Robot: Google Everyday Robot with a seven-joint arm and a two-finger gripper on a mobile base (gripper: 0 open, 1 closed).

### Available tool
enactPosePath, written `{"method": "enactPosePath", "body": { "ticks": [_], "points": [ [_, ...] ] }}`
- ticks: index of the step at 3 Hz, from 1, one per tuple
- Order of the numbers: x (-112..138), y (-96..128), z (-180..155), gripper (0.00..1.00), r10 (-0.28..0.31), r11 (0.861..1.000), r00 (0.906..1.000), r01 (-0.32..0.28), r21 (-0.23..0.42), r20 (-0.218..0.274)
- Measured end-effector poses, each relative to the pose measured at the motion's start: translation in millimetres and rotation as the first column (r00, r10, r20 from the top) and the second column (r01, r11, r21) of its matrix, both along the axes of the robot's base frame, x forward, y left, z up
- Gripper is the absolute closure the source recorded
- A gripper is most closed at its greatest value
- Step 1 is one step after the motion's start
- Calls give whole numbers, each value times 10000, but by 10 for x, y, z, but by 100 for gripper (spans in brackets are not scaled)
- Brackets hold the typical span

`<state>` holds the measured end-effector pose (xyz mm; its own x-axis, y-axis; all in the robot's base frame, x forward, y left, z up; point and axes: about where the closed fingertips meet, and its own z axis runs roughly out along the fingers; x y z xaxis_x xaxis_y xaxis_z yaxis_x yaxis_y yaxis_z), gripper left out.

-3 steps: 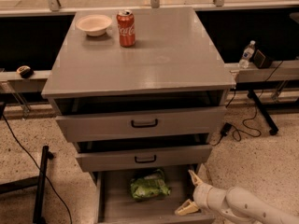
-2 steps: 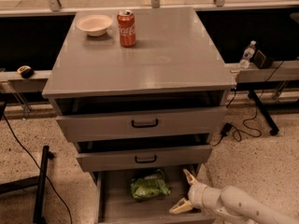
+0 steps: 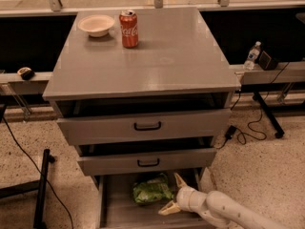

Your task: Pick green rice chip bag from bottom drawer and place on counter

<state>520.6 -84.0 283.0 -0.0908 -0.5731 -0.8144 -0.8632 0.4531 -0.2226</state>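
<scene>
The green rice chip bag [image 3: 152, 191] lies crinkled on the floor of the open bottom drawer [image 3: 116, 213], near its back under the middle drawer. My gripper [image 3: 173, 192] is inside the drawer just right of the bag, open, its two cream fingers spread, one up near the middle drawer and one low on the drawer floor. The bag sits between and left of the fingertips and is not held. The grey counter [image 3: 162, 56] is the cabinet top above.
A red cola can [image 3: 129, 28] and a white bowl [image 3: 96, 25] stand at the counter's back left. The top drawer [image 3: 145, 126] and middle drawer [image 3: 147, 161] stick out partly above the bottom one. A water bottle [image 3: 252, 55] and cables lie at the right.
My gripper has moved left inside the bottom drawer, closer to the bag. The bag has not moved.
</scene>
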Motion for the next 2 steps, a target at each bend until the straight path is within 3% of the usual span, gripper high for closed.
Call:
{"method": "enactPosePath", "body": {
  "ticks": [1,2],
  "points": [
    [125,151,-422,0,-236,9997,9993,233,-115,-297],
    [221,361,-879,0,-67,9985,9985,38,-548,-538]
  ]
}}
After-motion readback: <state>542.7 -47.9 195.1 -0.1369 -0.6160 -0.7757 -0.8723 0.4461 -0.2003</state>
